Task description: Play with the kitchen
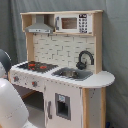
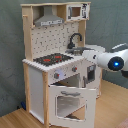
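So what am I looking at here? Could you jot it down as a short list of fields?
Main object: toy kitchen of pale wood and white panels
Hob: black with red rings
Sink: beside the hob, black tap behind it
Hood: grey, above the hob
Oven door: hanging open in the second exterior view
Robot arm: white, beside the kitchen at the second exterior view's right
Gripper: in view near the sink in the second exterior view

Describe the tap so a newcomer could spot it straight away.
Find the toy kitchen, pale wood with white panels. On its worktop, beside the red-ringed hob, sits the sink. The tap rises behind the sink: a black arched spout, the only curved black thing against the white tiled backsplash.
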Controlling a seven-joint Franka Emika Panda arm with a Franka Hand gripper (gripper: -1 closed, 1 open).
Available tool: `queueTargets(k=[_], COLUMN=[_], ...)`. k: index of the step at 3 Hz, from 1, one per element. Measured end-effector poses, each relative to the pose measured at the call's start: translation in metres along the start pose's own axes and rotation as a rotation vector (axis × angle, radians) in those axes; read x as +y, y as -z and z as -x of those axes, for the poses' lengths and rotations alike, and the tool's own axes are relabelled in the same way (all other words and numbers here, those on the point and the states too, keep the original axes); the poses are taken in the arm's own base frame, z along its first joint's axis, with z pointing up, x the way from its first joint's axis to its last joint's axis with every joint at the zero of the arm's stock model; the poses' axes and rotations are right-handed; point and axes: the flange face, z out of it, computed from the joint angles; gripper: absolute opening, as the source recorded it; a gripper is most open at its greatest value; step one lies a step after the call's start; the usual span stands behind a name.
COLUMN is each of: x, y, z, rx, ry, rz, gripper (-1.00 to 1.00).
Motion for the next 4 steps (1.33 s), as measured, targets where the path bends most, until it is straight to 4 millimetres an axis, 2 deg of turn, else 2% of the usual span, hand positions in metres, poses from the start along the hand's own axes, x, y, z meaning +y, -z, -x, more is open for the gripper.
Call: queueTargets(k=[4], x=[0.0], y=[0.075], z=[0.025], rx=[-0.123], ry=[0.05], rz=[0.461], gripper=[1.0])
